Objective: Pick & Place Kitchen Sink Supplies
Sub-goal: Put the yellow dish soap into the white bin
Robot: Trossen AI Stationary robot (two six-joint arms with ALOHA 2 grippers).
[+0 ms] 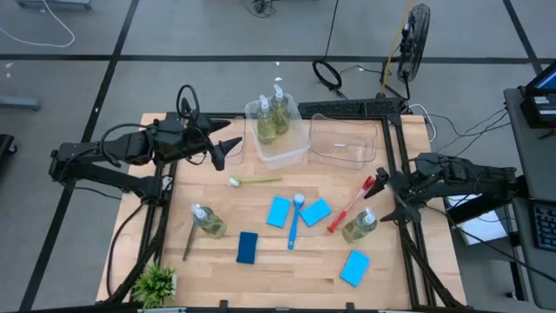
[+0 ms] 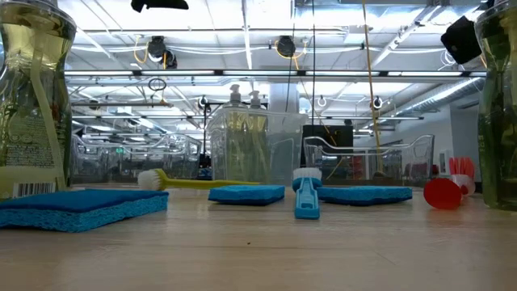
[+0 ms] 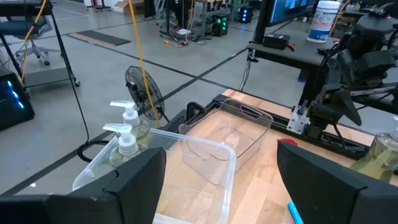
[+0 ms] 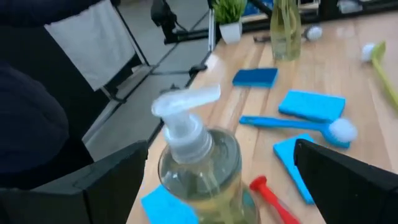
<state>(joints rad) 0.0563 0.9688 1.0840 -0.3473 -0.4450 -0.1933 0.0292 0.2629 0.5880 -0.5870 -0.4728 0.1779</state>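
R gripper (image 1: 393, 202) w/ jaws wide open, holding nothing, points at clear pump bottle of yellow-green liquid (image 4: 200, 168) near table's right edge. L gripper (image 1: 228, 146) open, empty, beside clear plastic bin (image 1: 280, 155) w/ two bottles. Risk: off-centre closing tips bottle onto red long-handled brush (image 1: 351, 205).

Nothing on the table could really be read. The nearest soap bottle (image 2: 32, 97), seen from table height, carried a white label with a barcode (image 2: 39, 190) and lines of small print, none of it legible to me. A white tub (image 3: 328, 20) on a bench behind had a blue label, perhaps lettered, but too blurred.
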